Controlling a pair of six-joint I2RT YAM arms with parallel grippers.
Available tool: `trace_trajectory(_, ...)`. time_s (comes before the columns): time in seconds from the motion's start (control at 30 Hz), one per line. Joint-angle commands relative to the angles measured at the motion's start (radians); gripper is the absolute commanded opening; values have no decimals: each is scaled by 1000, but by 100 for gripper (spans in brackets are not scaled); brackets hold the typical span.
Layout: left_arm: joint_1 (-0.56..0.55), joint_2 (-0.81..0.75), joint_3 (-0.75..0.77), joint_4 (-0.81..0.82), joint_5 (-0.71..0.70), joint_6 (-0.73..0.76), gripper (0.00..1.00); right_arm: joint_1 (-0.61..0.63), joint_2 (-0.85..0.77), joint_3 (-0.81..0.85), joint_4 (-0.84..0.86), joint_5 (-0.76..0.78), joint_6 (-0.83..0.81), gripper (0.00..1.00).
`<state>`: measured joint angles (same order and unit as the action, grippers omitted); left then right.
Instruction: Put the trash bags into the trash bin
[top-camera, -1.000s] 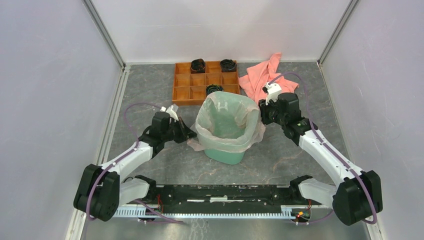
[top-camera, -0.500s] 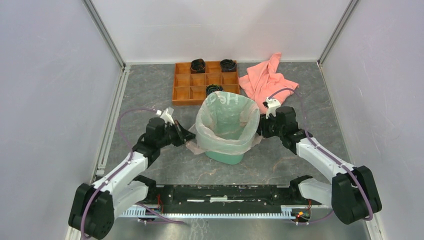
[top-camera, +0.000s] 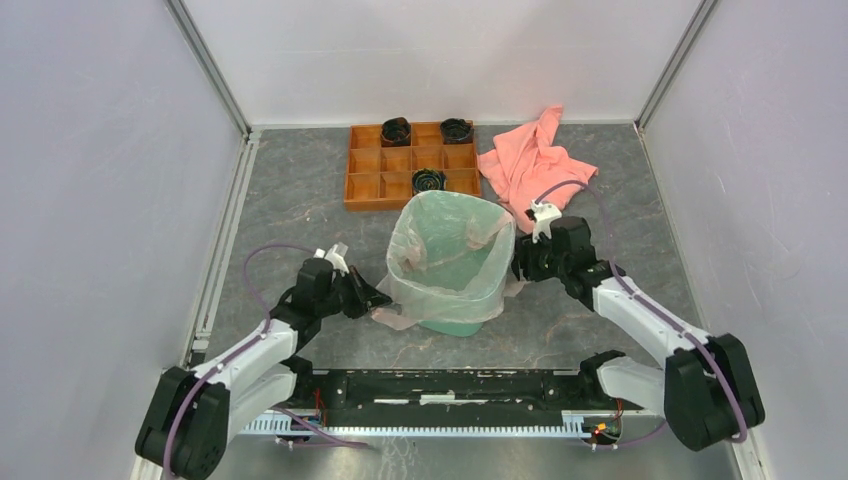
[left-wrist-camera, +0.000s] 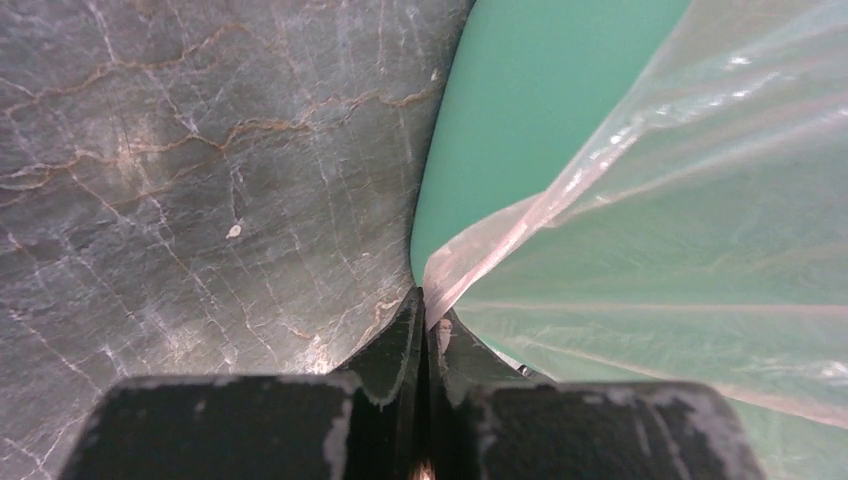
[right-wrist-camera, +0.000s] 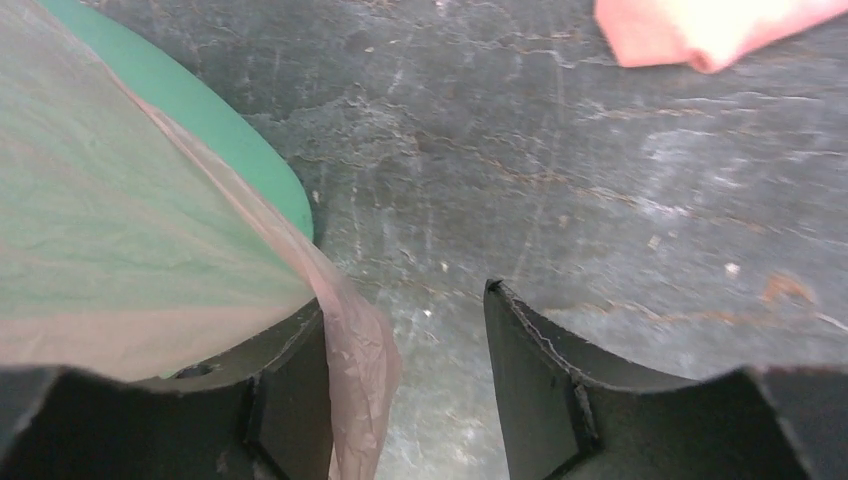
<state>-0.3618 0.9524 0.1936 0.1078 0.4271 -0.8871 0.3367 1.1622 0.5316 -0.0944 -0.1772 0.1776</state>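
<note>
One thin bag (top-camera: 440, 292) over the bin (top-camera: 452, 325)

Bag lines the bin, its skirt draped outside the rim. Left claw (left-wrist-camera: 422, 300) is pinched tight on a fold of film low beside the bin; right claw (right-wrist-camera: 405, 300) stands parted, film brushing one finger, gripping nothing. Film looks light, soft, slippery, easily torn: take bunched edges. Marbled table (top-camera: 300, 205) is flat; tray (top-camera: 365, 182) and towel (top-camera: 528, 160) lie well behind.

**Bag lining the bin, edges draped outside**

I saw the translucent pale pink plastic film bag (top-camera: 430, 298) spread open inside the upright mint-green plastic wastebasket (top-camera: 455, 326). Its wrinkled mouth was folded outward over the rounded-square rim and hung down the walls. At the left front a corner of film was drawn outward, low beside the base. The wastebasket stood mid-table, its green foot showing below the film.
</note>
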Motion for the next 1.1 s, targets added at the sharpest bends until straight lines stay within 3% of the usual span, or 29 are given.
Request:
trace_trajectory(0.0,-2,-60,61,-94,-41,38,8,1,-137,114,-196,155,-73,62)
trace_trajectory(0.13,-2,-91,41,-103,-22,23,11,0,-275,174,-321,171,-76,81)
trace_trajectory(0.33,-2,-181,36,-172,1,6,31,1,-401,218,-453,216,-69,93)
trace_trajectory(0.47,-2,-228,40,-199,-5,0,43,-1,-418,141,-354,52,-14,94)
trace_trajectory(0.57,-2,-228,23,-165,11,-36,42,1,-385,62,-257,-58,40,91)
trace_trajectory(0.7,-39,-224,-45,-9,56,-127,37,2,-379,-74,-123,-141,123,78)
trace_trajectory(0.9,-232,-162,-88,62,-119,-167,23,51,-295,-286,135,-117,134,61)
trace_trajectory(0.93,-256,-140,-67,44,-143,-153,21,58,-260,-289,142,-105,123,57)
trace_trajectory(1.07,-304,-108,12,-138,-259,-69,16,81,-251,-256,34,35,95,55)
